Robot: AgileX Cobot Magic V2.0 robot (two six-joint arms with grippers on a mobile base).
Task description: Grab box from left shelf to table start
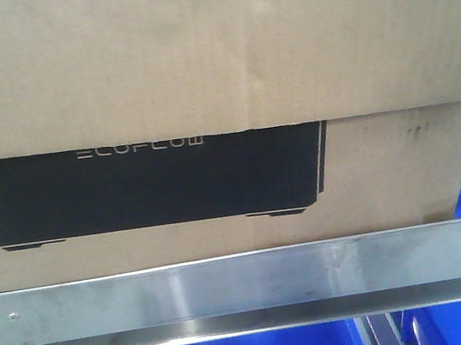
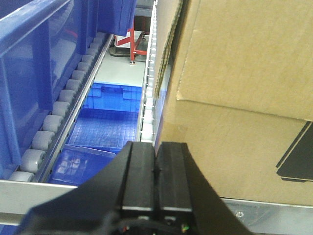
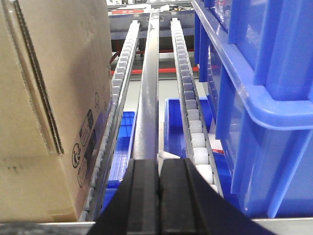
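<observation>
Two grippers are closed, fingers pressed together with nothing between them. The left gripper (image 2: 156, 147) is just above the silver front rail (image 1: 247, 283) of the left shelf (image 1: 227, 264). The ECOFLOW cardboard box (image 2: 234, 98) stands on this shelf, just to the right of this gripper. On its left side a roller track (image 2: 54, 127) carries a blue bin (image 2: 29, 73). The right gripper (image 3: 159, 164) has the same box on its left and a blue plastic bin (image 3: 264, 98) close on its right.
</observation>
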